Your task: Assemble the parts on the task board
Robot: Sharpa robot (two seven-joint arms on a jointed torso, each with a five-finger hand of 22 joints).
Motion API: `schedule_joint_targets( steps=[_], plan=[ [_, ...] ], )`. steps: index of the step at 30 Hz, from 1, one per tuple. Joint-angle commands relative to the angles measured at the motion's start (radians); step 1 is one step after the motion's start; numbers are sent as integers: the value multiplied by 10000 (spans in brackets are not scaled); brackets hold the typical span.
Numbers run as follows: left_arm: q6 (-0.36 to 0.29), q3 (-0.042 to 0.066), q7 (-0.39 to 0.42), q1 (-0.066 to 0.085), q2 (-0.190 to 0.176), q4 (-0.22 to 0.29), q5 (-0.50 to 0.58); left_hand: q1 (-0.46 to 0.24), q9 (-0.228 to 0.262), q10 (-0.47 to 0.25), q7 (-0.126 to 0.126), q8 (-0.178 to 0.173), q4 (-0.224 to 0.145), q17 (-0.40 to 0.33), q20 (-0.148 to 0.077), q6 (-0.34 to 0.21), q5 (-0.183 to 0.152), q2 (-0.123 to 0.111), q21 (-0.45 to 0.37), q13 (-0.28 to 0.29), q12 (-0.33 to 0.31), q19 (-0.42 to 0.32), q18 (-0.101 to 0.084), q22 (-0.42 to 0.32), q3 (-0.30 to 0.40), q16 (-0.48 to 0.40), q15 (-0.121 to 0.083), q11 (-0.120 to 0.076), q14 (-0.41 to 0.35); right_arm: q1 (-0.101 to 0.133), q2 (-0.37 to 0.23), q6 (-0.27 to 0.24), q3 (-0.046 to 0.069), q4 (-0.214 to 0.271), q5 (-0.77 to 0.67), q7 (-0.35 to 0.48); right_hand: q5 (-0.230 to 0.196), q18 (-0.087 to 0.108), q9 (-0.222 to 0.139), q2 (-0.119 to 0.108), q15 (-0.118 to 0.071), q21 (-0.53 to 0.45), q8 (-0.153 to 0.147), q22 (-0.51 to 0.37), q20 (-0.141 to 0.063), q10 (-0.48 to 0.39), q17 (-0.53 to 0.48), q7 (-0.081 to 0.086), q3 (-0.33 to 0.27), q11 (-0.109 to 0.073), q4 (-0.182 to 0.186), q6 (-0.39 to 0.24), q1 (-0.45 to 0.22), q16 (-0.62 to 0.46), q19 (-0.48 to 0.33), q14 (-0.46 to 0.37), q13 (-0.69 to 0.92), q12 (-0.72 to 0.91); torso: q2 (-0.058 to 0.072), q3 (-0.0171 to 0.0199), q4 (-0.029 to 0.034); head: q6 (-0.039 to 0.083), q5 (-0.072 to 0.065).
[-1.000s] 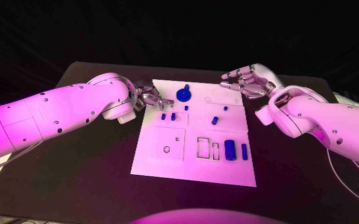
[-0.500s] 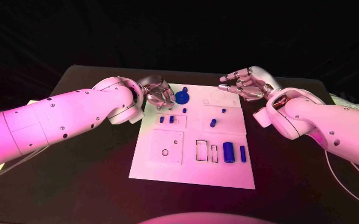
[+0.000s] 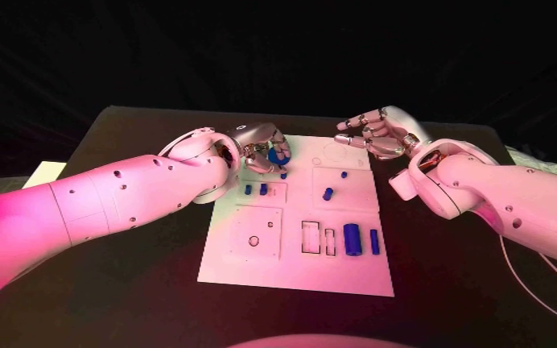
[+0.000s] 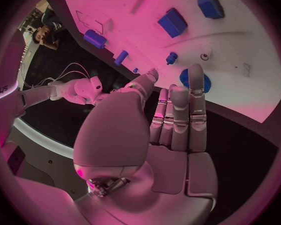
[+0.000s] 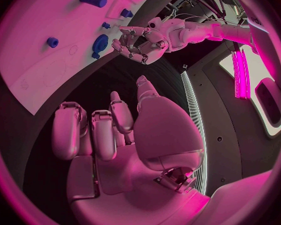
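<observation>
The left robot hand (image 3: 262,149) hovered empty, fingers apart, over the round blue part (image 3: 278,155) at the task board's (image 3: 296,271) far edge. The right robot hand (image 3: 380,133) hung beside the board, fingers loosely curled, holding nothing.

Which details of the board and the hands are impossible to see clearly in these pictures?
- Round blue part: head view, left hand covers most of it; contact unclear.
- Etched outlines on the task board: head view, too small to read.
- Right hand: head view, fingers curled, palm side hidden.
</observation>
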Motion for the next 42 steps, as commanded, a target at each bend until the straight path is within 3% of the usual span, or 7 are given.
schedule_joint_targets(
  steps=[1, 2, 6, 11, 21, 26, 42],
  plan=[
    [293, 2, 224, -26, 113, -92, -1002, 32, -207, 107, -24, -133, -4, 1275, -63, 139, 32, 37, 818, -218, -98, 585, 9, 633, -64, 1456, -48, -6, 641, -12, 15, 31, 1, -4, 42, 129, 62, 86, 12, 104, 26, -35, 16, -14, 9, -92, 721, -3, -60, 1, -8, 14, -5, -54, -87, 624, 92, -62, 6, 2, -12, 13, 9],
    [418, 2, 150, -32, 149, -125, -1088, 25, -296, 133, -48, -191, 1, 1800, -82, 194, 32, 35, 1581, -314, -137, 923, -113, 1266, -70, 2031, -67, -13, 869, -12, 17, 31, 1, -4, 48, 132, 62, 86, 12, 104, 26, -35, 16, -14, 9, -92, 721, -3, -60, 1, -8, 14, -5, -54, -87, 624, 92, -62, 6, 0, -12, 8, 8],
    [920, 2, -165, -45, 285, -253, -1416, -7, -520, 202, -68, -349, 27, 3024, -126, 329, 24, 33, 3327, -562, -242, 1616, -385, 2733, -122, 3298, -96, -43, 1364, -14, 24, 33, 1, -4, 61, 135, 62, 86, 12, 104, 26, -35, 16, -14, 9, -92, 721, -3, -60, 1, -8, 14, -5, -54, -87, 624, 92, -62, 8, 3, -9, 6, 21],
    [1460, 5, -543, -51, 412, -359, -1686, -14, -683, 415, -114, -443, 55, 3456, -174, 517, 29, 65, 4330, -751, -298, 1962, -537, 3592, -109, 3776, -152, -93, 1559, -15, 29, 41, 1, -5, 65, 133, 62, 86, 12, 104, 26, -35, 16, -14, 9, -92, 721, -3, -60, 1, -8, 14, -5, -54, -87, 624, 92, -62, 14, 8, -31, -22, 33],
    [1767, 9, -759, -53, 561, -487, -1863, 45, -834, 732, -190, -546, 73, 3373, -277, 712, 82, 133, 4884, -955, -448, 2113, -617, 4094, 68, 3810, -272, -204, 1585, -15, 32, 49, 1, -4, 65, 129, 62, 86, 12, 104, 26, -35, 16, -14, 9, -92, 721, -3, -60, 1, -8, 14, -5, -54, -87, 624, 92, -62, 11, -1, 3, -44, -4],
    [1653, 10, -698, -64, 684, -638, -1913, 89, -894, 905, -203, -587, 68, 3352, -310, 800, 111, 160, 5116, -1039, -527, 2157, -657, 4310, 213, 3826, -309, -232, 1589, -15, 53, 48, 1, -9, 65, 131, 77, 85, 13, 126, 26, -34, 16, -8, 9, -91, 724, -3, -63, 0, -13, 13, 11, -55, -82, 625, 94, -57, 16, -8, -18, -55, 10],
    [1850, 11, -741, -95, 809, -698, -1993, 250, -1087, 1678, -211, -677, -107, 3303, -331, 1360, -54, 437, 5842, -1322, -969, 2226, -784, 5023, 1289, 3930, -328, -294, 1590, -14, 66, 83, 1, -28, 65, 120, 82, 86, 14, 149, 26, -36, 16, -12, 8, -95, 720, -2, -67, 1, -7, 12, 11, -59, -82, 624, 88, -64, 11, -3, 6, -102, 0]
  ],
)
